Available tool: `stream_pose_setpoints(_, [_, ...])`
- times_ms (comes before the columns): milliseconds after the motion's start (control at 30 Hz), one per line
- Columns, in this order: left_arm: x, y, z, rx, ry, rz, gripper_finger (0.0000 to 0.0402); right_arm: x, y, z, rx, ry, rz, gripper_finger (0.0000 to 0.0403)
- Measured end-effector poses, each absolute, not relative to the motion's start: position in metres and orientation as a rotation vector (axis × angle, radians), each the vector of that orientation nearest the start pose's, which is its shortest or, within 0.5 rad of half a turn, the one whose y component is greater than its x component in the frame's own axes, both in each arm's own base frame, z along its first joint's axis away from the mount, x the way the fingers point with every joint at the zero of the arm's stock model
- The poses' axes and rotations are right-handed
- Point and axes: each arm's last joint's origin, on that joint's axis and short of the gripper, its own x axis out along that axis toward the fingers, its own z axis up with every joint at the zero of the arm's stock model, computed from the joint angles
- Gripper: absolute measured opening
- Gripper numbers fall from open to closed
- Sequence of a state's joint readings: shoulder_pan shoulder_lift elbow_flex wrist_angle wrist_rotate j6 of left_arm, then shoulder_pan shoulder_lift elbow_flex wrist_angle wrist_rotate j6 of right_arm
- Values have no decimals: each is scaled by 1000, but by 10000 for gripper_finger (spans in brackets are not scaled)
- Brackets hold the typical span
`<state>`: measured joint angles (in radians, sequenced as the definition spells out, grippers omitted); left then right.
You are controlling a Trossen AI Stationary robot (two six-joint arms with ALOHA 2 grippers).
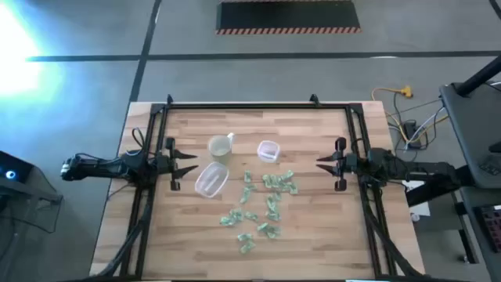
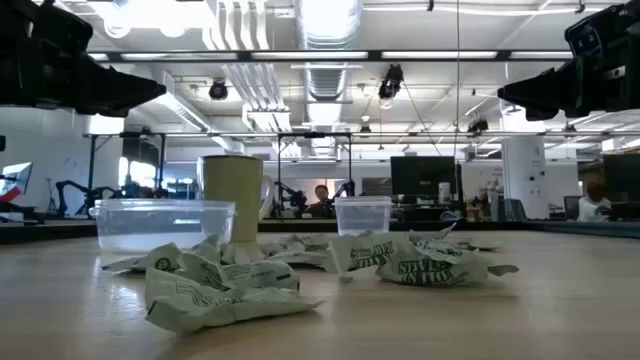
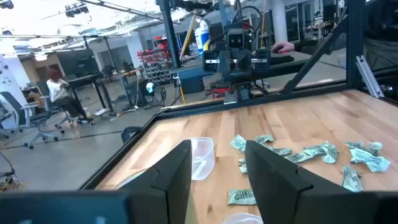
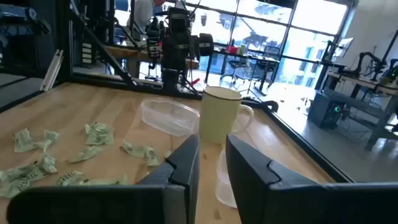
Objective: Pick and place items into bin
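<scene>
Several small pale-green and white crinkled wrapped items [image 1: 262, 205] lie scattered on the wooden table's middle and near part, and show close up in the low view [image 2: 400, 262]. My left gripper [image 1: 190, 162] hovers level at the left side, open, its fingers [image 3: 180, 171] empty. My right gripper [image 1: 321, 163] hovers level at the right side, open by a narrower gap [image 4: 213, 158] and also empty. Both point toward the table's middle, above the tabletop. Two clear plastic tubs stand on the table, a larger [image 1: 211, 180] and a smaller [image 1: 268, 150]. Which is the bin I cannot tell.
A pale yellowish cup [image 1: 221, 147] with a handle stands upright on the far side of the items, between the two tubs. A black frame [image 1: 235, 106] runs along the table's far, left and right edges. Bare wood lies at the near left and near right.
</scene>
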<state>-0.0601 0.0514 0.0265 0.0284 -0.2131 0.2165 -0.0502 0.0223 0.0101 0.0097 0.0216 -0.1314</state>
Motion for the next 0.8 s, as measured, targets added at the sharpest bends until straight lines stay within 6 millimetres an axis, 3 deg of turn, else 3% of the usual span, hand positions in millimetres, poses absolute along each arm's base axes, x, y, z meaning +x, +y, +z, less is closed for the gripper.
stream_pose_setpoints(800, [99,0,171,216,13,153,135,98,-6,166,-138,8,-72,68])
